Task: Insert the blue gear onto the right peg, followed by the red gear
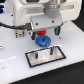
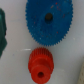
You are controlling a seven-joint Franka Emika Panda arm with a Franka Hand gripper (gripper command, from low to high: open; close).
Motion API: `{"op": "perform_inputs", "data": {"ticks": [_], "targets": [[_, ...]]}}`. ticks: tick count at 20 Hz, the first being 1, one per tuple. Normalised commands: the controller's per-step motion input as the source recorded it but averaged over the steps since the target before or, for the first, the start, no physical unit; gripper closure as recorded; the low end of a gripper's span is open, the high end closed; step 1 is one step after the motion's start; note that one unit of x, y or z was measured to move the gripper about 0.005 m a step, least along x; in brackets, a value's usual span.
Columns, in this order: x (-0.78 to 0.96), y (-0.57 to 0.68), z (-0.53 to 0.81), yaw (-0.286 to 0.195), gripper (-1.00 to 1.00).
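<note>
Exterior view: tool (image 1: 46, 31) hangs above the blue gear (image 1: 43, 40), which lies flat on the white worktop (image 1: 15, 60); whether its fingers stand apart or together cannot be told. Plate (image 1: 46, 55) sits just beyond the gear from the tool, right peg (image 1: 51, 51) upright, nothing on it.

Wrist view: blue gear (image 2: 48, 22) directly beneath the tool; red gear (image 2: 40, 63) touching or nearly touching its rim. Risk: descending fingers may strike or drag the red gear, or grip off-centre, tilting the disc against the peg.

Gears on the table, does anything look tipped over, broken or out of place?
Nothing stands out. The blue gear lies flat on the table, the red gear sits right beside it, and neither looks damaged. Both pegs on the plate are bare.
</note>
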Motion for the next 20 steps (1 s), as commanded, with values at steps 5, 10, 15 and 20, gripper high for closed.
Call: {"op": "perform_inputs", "data": {"ticks": [5,10,15,20], "targets": [[-0.16,-0.04,-0.26,0.000,-1.00],[-0.13,-0.02,-0.25,0.000,-1.00],[-0.07,0.02,-0.08,0.000,-1.00],[-0.27,0.00,-0.29,0.000,1.00]]}}
